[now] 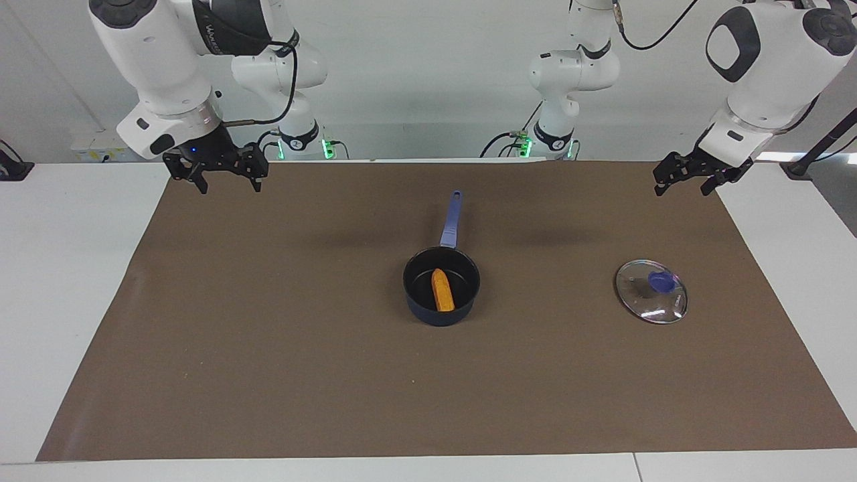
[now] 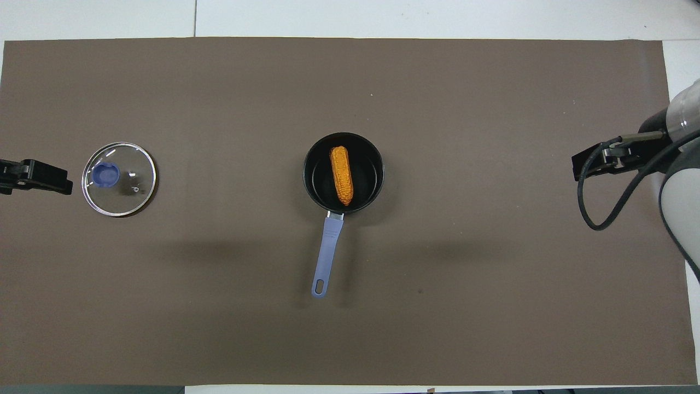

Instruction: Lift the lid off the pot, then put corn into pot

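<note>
Orange-yellow corn cob [image 1: 442, 290] lies inside the small dark navy saucepan [image 1: 441, 306], uncovered.

Brown paper mat [image 1: 268, 348] covers the white table [image 1: 67, 268]; the saucepan sits mid-mat between the two sets of jaws, well apart from both, its long blue handle [image 1: 452, 219] pointing toward the robots. Its round clear glass lid with a metal rim and blue knob [image 1: 651, 291] rests flat on the mat toward the left arm's end, below and clear of the left gripper [image 1: 683, 181]. That gripper hangs raised over the mat's edge, jaws spread wide, holding nothing. The right gripper [image 1: 226, 179] hangs raised over the mat's side at the right arm's end, jaws likewise wide and empty.
</note>
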You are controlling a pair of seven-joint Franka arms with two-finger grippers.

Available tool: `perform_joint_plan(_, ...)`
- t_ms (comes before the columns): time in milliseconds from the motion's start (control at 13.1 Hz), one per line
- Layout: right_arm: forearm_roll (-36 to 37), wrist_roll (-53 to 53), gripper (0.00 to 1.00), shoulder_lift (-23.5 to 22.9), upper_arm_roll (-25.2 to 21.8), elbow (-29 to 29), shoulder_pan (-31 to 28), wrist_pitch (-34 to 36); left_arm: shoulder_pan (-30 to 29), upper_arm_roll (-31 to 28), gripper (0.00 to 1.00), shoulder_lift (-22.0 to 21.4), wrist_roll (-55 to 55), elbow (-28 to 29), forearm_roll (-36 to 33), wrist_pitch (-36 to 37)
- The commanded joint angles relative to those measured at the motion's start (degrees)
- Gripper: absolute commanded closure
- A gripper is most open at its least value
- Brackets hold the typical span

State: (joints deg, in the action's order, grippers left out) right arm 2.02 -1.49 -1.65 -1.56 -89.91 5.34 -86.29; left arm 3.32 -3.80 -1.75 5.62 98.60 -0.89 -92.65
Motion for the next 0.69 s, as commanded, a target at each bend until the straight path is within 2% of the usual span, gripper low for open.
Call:
perform_joint_plan(0, 0.4, 2.5, 0.00, 0.9, 0.2, -0.4, -1.6, 0.8, 3.2, -0.4, 0.00, -1.8, -2.1, -0.2, -0.4, 1.0)
perform_joint_plan(153, 0.4, 2.4, 0.00, 0.8, 0.2, -0.4, -2.0, 0.2, 3.3, -0.3, 0.00, -1.9, -2.0, -1.8, -0.2, 3.6)
perform_joint_plan(611, -1.0, 3.1, 0.00, 0.5, -1.4, 0.6, -4.5, -0.3, 2.8, -0.2, 0.00, -2.5, -2.1, -1.1, 0.8, 3.3)
